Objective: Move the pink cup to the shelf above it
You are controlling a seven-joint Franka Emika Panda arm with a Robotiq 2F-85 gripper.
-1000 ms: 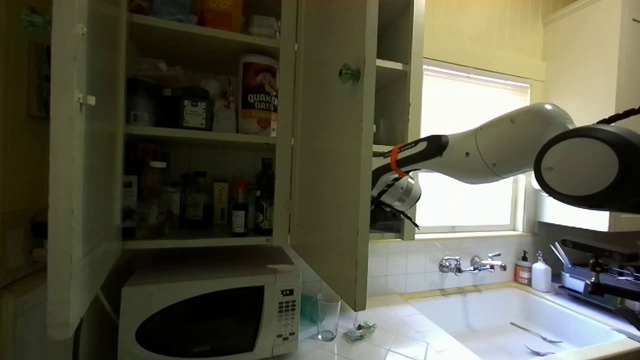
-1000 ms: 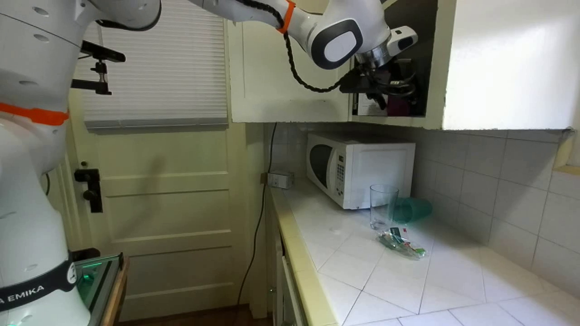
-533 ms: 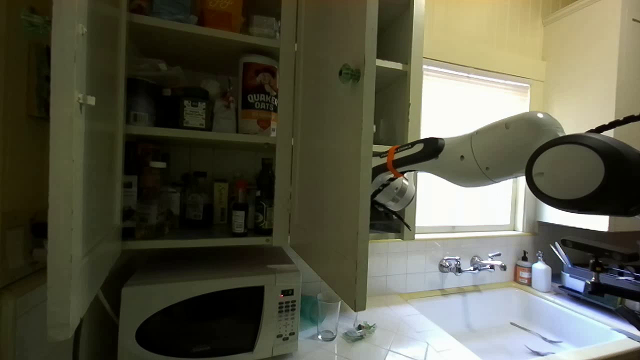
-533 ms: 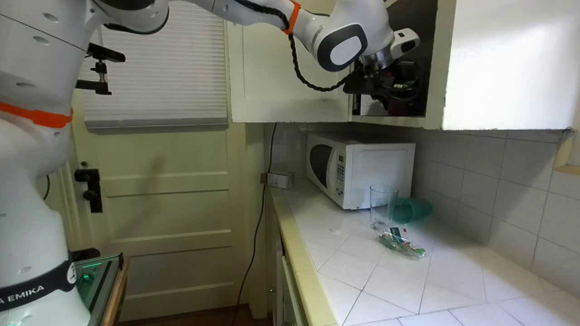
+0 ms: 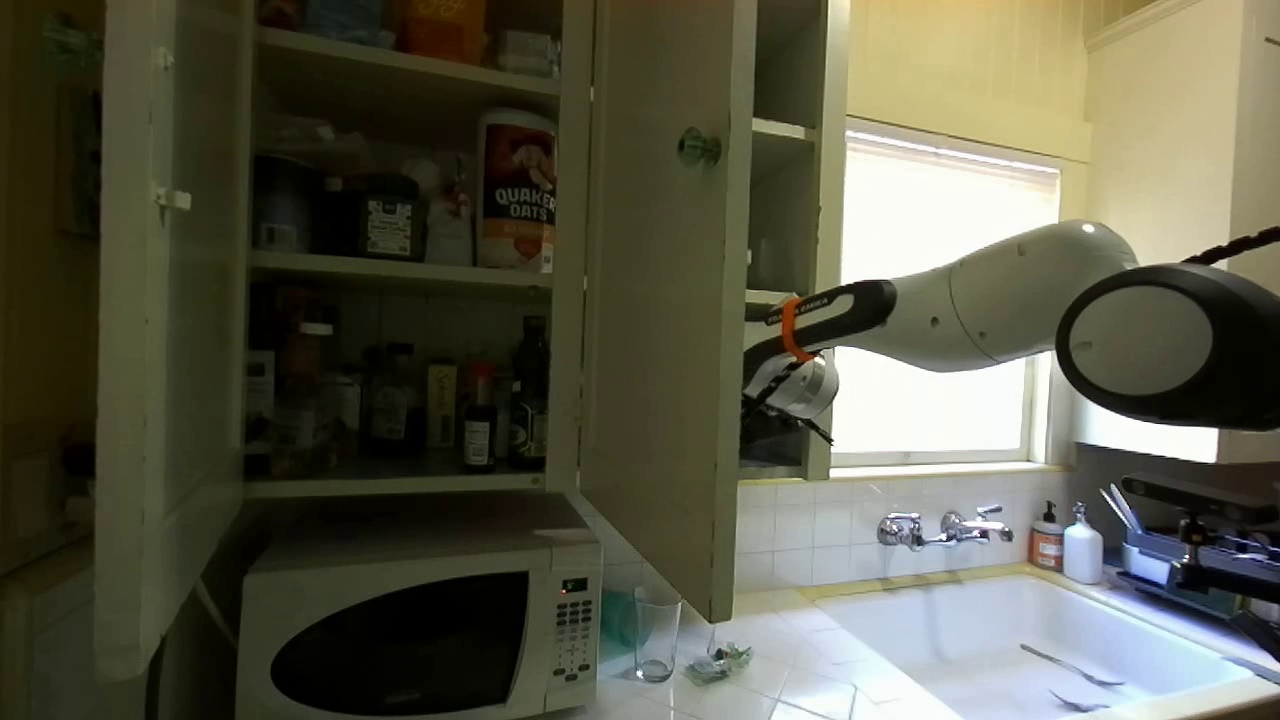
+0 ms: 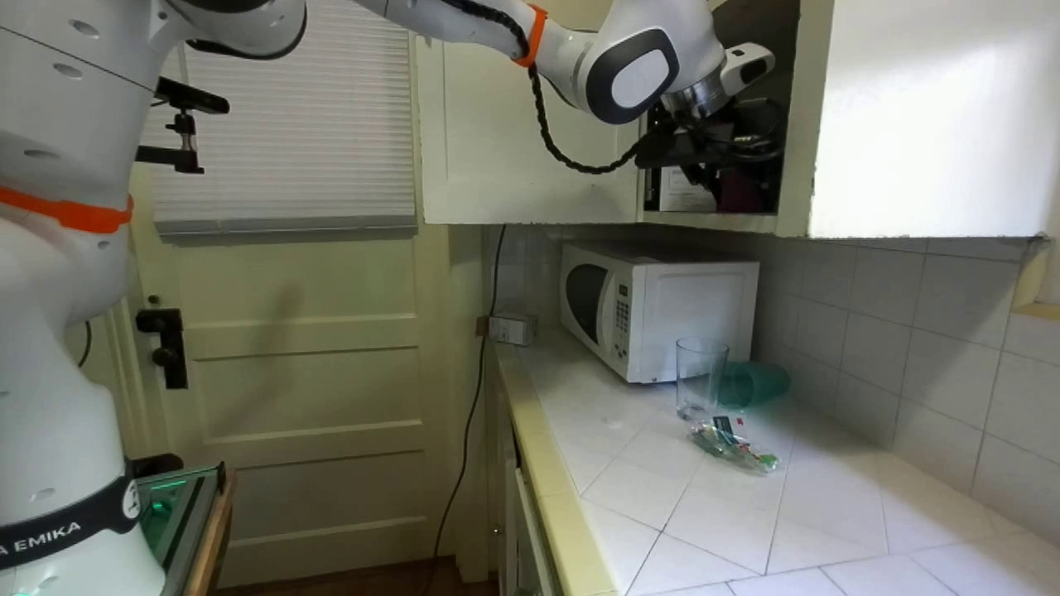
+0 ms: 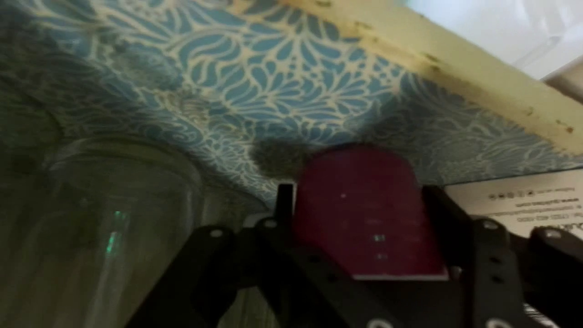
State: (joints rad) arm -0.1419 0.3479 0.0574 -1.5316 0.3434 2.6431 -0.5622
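In the wrist view the pink cup (image 7: 360, 205), dark red in this light, stands between the two fingers of my gripper (image 7: 359, 196). Both fingers press against its sides, so the jaws are shut on it. Whether its base touches the blue-patterned liner (image 7: 282, 77) I cannot tell. An exterior view shows a bit of the cup (image 6: 743, 192) under the dark gripper (image 6: 708, 170), inside the cabinet's lowest bay. Above that bay runs the shelf (image 5: 763, 296), a thin white board partly covered by the arm. The open cabinet door hides the gripper there.
A clear glass jar (image 7: 123, 205) is close on one side of the cup, a white printed box (image 7: 519, 198) on the other. The cabinet's front lip (image 7: 437, 64) and open door (image 5: 660, 300) border the bay. A tall glass (image 6: 701, 377) stands on the counter below.
The arm dipped slightly, then rose a little and shifted right in an exterior view. The cup's visible part sits further right, and more of the white box shows beside it.
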